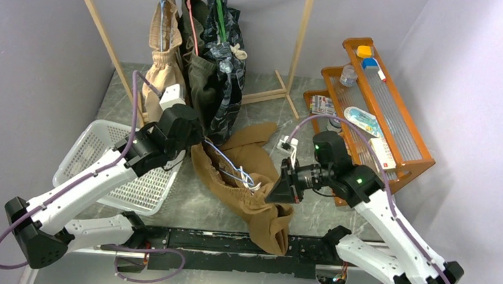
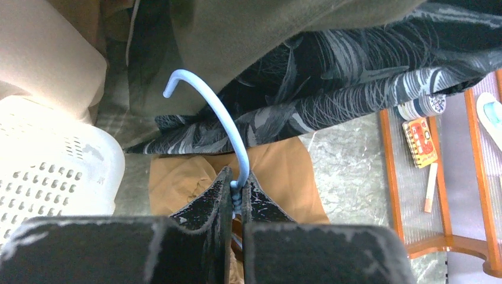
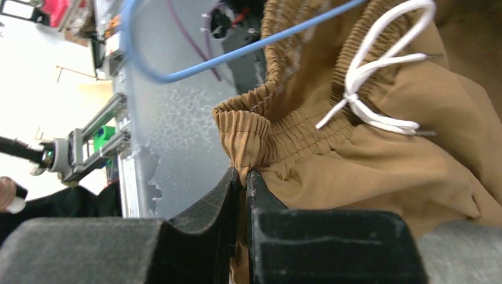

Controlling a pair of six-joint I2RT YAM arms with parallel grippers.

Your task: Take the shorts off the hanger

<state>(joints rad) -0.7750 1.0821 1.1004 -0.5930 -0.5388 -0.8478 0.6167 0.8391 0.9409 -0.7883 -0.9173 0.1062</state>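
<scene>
Left claw (image 2: 237, 189) pinched shut on blue hanger (image 2: 218, 111) neck; right claw (image 3: 244, 177) shut on tan shorts (image 3: 367, 168) waistband, shorts slumped on table (image 1: 194, 208) between them. Risk: drawstring (image 3: 379, 65) snags hanger wire, thin pinch slips.

Pale grey walls (image 1: 28, 46) enclose a grey marbled surface (image 1: 197, 208) bearing a light wooden garment rack (image 1: 301, 35) and an orange tiered wooden shelf (image 1: 400, 122).
</scene>
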